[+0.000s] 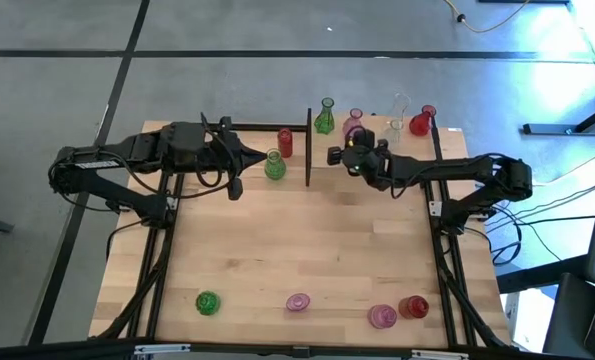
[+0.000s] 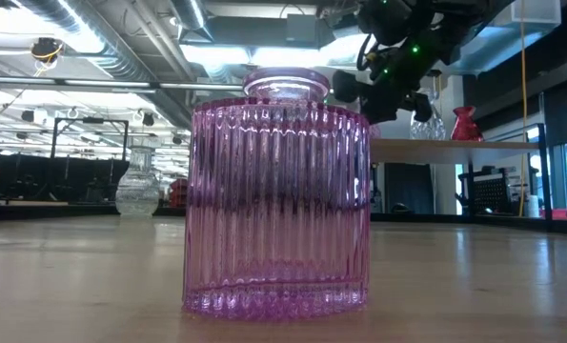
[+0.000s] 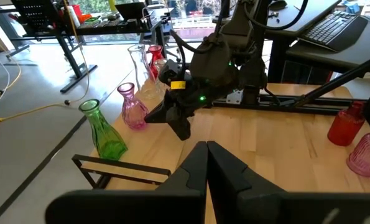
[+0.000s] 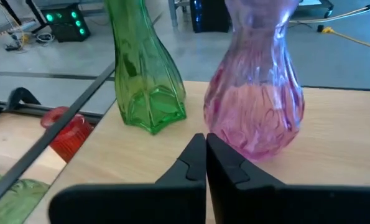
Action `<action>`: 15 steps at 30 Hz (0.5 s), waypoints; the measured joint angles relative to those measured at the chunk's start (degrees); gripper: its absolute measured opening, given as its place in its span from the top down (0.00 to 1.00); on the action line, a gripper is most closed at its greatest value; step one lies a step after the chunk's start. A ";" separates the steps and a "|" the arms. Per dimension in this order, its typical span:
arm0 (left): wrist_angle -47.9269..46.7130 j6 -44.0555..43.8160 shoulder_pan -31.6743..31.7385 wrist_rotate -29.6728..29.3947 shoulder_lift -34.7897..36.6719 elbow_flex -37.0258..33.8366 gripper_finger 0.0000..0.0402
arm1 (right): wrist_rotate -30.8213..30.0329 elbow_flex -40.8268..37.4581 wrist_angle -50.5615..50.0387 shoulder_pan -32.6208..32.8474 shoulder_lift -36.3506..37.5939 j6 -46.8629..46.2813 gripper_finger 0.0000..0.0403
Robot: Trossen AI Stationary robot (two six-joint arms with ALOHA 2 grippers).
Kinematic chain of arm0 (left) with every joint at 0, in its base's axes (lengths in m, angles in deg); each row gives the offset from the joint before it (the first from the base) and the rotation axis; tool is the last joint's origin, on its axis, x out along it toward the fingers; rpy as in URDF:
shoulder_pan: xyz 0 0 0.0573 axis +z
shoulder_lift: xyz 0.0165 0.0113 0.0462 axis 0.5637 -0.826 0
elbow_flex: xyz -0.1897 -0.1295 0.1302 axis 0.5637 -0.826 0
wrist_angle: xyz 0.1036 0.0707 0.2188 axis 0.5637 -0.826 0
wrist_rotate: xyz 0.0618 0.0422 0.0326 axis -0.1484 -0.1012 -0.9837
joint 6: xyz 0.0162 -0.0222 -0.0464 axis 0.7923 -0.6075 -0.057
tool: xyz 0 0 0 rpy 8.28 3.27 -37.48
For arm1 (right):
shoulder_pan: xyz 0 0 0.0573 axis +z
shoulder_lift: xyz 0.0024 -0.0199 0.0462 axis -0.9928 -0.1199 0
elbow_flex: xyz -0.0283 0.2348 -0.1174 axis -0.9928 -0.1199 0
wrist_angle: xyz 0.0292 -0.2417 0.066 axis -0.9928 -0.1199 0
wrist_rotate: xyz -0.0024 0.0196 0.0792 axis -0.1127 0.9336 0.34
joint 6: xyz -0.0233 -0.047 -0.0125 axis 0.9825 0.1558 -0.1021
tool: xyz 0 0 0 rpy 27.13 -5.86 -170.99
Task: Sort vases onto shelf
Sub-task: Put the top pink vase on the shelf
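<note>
The shelf (image 1: pixel 377 150) at the counter's (image 1: pixel 297 250) far edge carries several vases (image 1: pixel 324 118). Both the left end effector (image 1: pixel 239 160) and right end effector (image 1: pixel 334 155) are fully closed, empty, touching nothing; the right faces a pink vase (image 4: pixel 254 109).

Overhead room light, even and bright. High view: blue-white glare on floor at upper right. Low view: ceiling strip lights blown out; near pink ribbed vase (image 2: pixel 275 195) sharp, room behind soft. Table (image 1: pixel 297 255) shadows faint, diffuse.
</note>
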 joint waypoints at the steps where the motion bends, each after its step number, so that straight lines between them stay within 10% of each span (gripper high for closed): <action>1: 0.00 0.00 0.00 0.00 -0.01 0.00 1.00 | 0.24 0.00 0.48 -0.01 0.00 0.04 1.00; 15: 0.02 -0.03 0.00 0.00 0.00 0.00 1.00 | 0.12 0.00 1.09 -1.88 0.00 2.62 1.00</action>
